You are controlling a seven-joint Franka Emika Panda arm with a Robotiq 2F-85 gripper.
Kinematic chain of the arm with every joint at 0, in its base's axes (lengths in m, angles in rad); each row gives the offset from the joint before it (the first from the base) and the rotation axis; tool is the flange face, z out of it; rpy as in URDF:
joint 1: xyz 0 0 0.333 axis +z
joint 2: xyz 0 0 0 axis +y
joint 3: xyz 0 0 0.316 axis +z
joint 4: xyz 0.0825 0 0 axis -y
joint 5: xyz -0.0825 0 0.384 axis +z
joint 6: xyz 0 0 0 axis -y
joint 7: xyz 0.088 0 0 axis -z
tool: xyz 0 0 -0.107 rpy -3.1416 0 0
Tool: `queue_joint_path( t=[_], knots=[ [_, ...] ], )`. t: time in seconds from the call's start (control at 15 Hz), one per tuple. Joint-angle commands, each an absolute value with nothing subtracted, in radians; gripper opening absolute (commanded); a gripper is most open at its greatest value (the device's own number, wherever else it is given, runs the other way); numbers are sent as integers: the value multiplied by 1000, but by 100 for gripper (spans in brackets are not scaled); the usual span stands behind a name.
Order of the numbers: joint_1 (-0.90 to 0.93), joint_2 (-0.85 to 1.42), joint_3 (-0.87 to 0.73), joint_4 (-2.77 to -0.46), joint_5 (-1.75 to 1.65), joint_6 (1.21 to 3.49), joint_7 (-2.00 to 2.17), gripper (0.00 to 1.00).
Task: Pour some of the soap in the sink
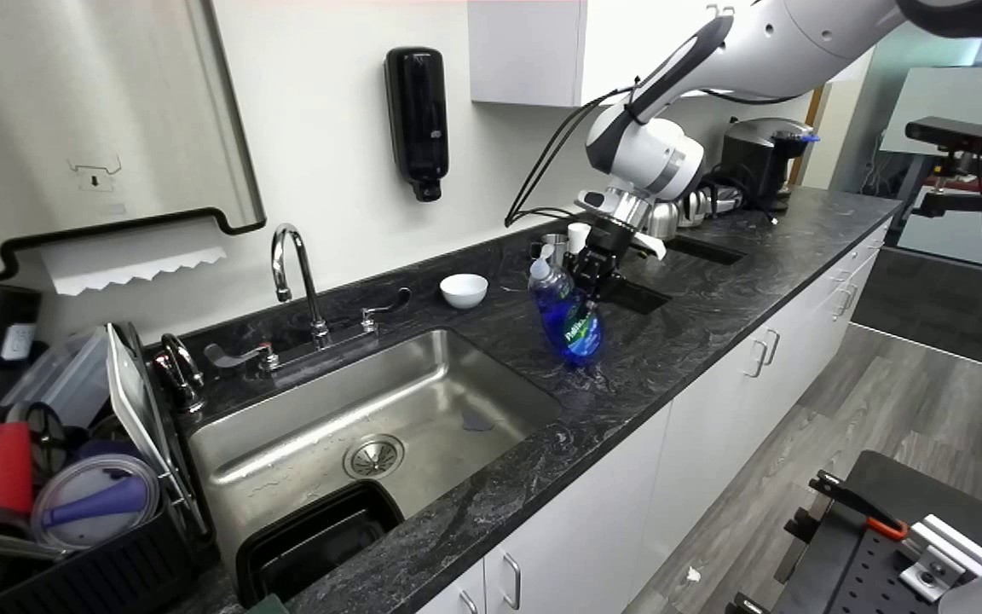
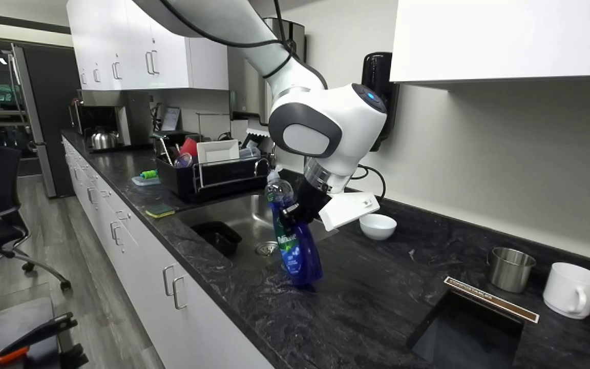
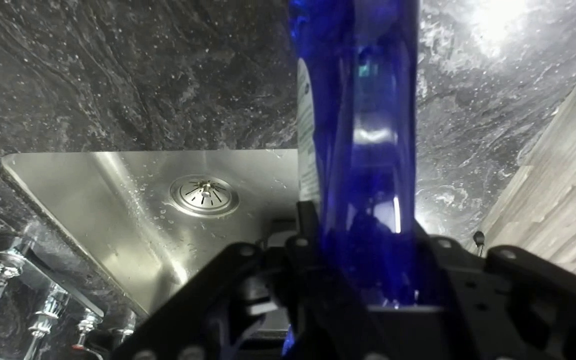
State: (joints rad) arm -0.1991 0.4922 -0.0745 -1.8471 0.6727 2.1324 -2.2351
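At the left of an exterior view, the black dish rack [image 1: 116, 571] stands just beside the sink [image 1: 440, 452]. Behind this sink rises the chrome faucet [image 1: 318, 328], and inside it a black tub [image 1: 320, 533] sits near the round drain [image 1: 373, 456]. Further right, a white bowl [image 1: 464, 291] rests on the dark table [image 1: 653, 358]. Next is the soap bottle [image 1: 561, 320], over the table, just to the right of the sink; it leans, with its pale cap [image 1: 542, 266] upward and to the sink side. The pincer [image 3: 365, 230] holds it around the body, the jaws standing apart only by its width. Whether the bottle's bottom touches the table, I cannot tell.
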Motion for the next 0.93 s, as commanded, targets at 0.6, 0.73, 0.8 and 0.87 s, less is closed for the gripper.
queue_joint_path(
  t=[0.6,0.73,0.8,0.87],
  knots=[
    [-195,513,-30,-1860,431,2245,-2063,14],
    [-195,515,-27,-1861,398,2255,-2045,14],
    [-195,519,-26,-1863,378,2262,-2034,14],
    [-196,525,-25,-1863,357,2266,-2026,14]
  ],
)
